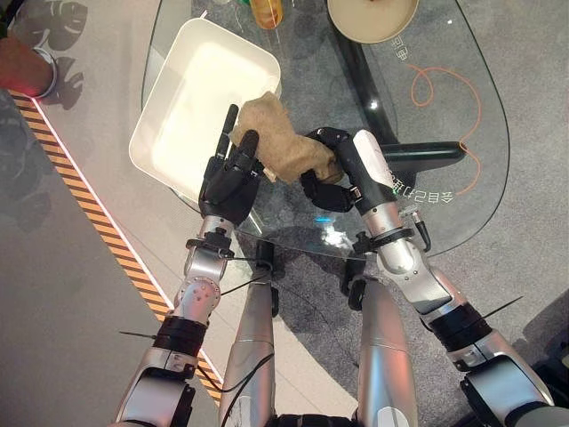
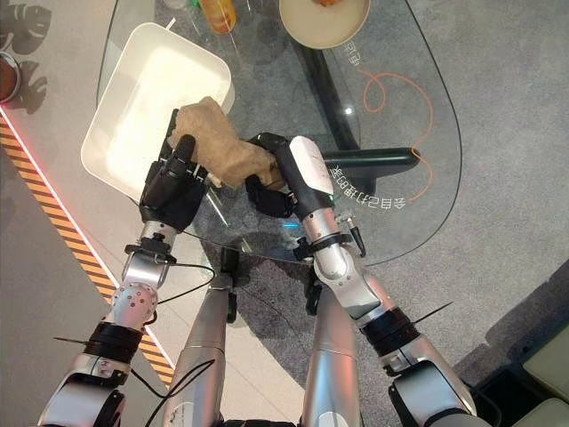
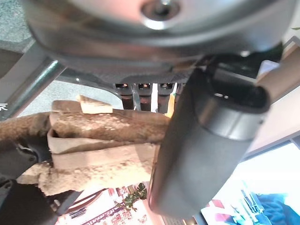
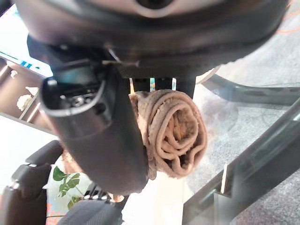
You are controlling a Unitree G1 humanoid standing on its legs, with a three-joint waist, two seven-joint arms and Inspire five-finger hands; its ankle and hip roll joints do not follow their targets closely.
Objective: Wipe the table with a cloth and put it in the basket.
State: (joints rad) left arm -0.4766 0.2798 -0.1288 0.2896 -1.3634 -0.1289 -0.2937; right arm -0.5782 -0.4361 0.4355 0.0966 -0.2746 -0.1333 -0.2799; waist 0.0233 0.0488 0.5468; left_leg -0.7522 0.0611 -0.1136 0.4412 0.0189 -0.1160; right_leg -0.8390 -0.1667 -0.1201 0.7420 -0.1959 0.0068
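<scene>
A tan cloth (image 1: 277, 135) hangs bunched well above the glass table (image 1: 427, 205), at the near corner of the white rectangular basket (image 1: 178, 62). My right hand (image 1: 331, 189) is shut on the cloth's right end; in the right wrist view the rolled cloth (image 4: 176, 133) sits pinched between the thumb (image 4: 105, 140) and the fingers. My left hand (image 1: 229, 182) stands at the cloth's left side over the basket's near edge. Its fingers are straight, pointing away from me and resting against the cloth (image 3: 93, 140); its thumb (image 3: 201, 140) stands in front of the cloth.
A beige bowl (image 1: 372, 18) and an orange bottle (image 1: 267, 11) stand at the table's far side. An orange cord (image 1: 444, 89) and a dark table leg (image 1: 418, 156) show through the glass. Striped tape (image 1: 98, 213) runs along the floor at left, near a round pot.
</scene>
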